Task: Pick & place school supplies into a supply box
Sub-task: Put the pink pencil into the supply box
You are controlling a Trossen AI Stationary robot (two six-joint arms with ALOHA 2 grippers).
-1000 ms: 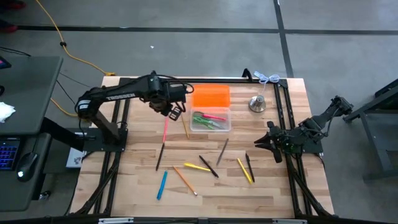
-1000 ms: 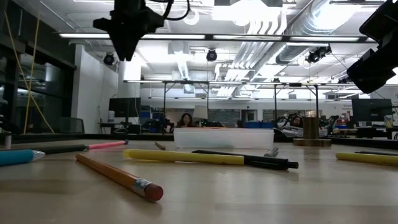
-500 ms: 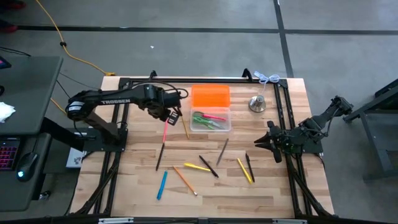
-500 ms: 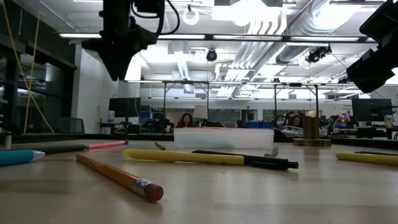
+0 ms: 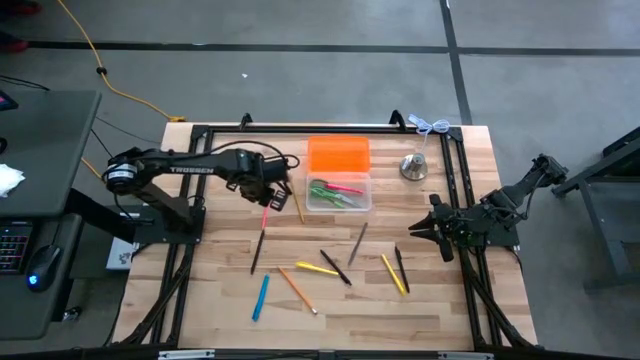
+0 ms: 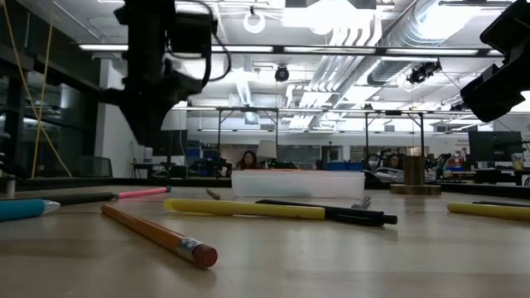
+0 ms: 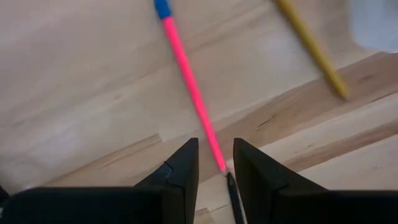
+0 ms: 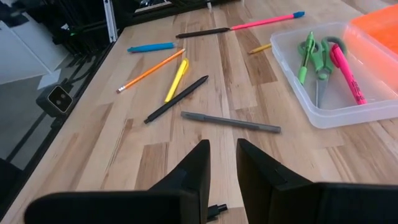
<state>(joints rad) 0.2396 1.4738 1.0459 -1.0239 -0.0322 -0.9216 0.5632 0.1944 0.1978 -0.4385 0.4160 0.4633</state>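
Observation:
My left gripper [image 5: 272, 192] is open and hovers over the pink pen with a blue cap [image 5: 266, 208], left of the clear supply box [image 5: 338, 207]. In the left wrist view the pink pen [image 7: 189, 81] runs away from the gap between my fingers. The low view shows this gripper [image 6: 153, 136] well above the table. The box holds green-handled scissors [image 8: 318, 59] and a pink highlighter [image 8: 347, 71]. The orange lid [image 5: 338, 155] lies just beyond the box. My right gripper [image 5: 415, 230] waits open at the table's right side. Several pens and pencils lie flat on the table.
A wooden pencil [image 5: 298, 205] lies between the pink pen and the box. A black pencil [image 5: 258, 250], blue pen [image 5: 261, 297], orange pencil [image 5: 298, 290], yellow pens [image 5: 318, 268] [image 5: 393, 274] and a grey pen [image 5: 357, 244] are scattered nearer. A silver bell [image 5: 414, 166] stands right of the lid.
My left gripper has stayed to the left of the box and has come down over the pink pen. Nothing on the table has moved.

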